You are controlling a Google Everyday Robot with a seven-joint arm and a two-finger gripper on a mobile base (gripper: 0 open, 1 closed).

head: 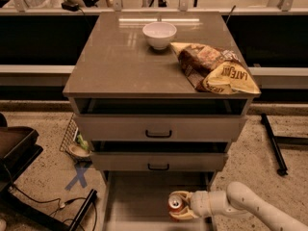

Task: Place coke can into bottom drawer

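Observation:
The coke can (175, 204), red-orange with a silver top, is upright low inside the open bottom drawer (137, 198), near its right wall. My gripper (182, 207) reaches in from the right on a white arm and is shut on the can. The drawer is pulled out below the cabinet and shows a plain flat floor to the left of the can.
Two closed drawers with black handles (158, 134) sit above. On the cabinet top are a white bowl (159, 34) and a chip bag (216, 69). A black stand (19, 150) and cables lie at left, a blue X (77, 176) on the floor, a black bar (273, 143) at right.

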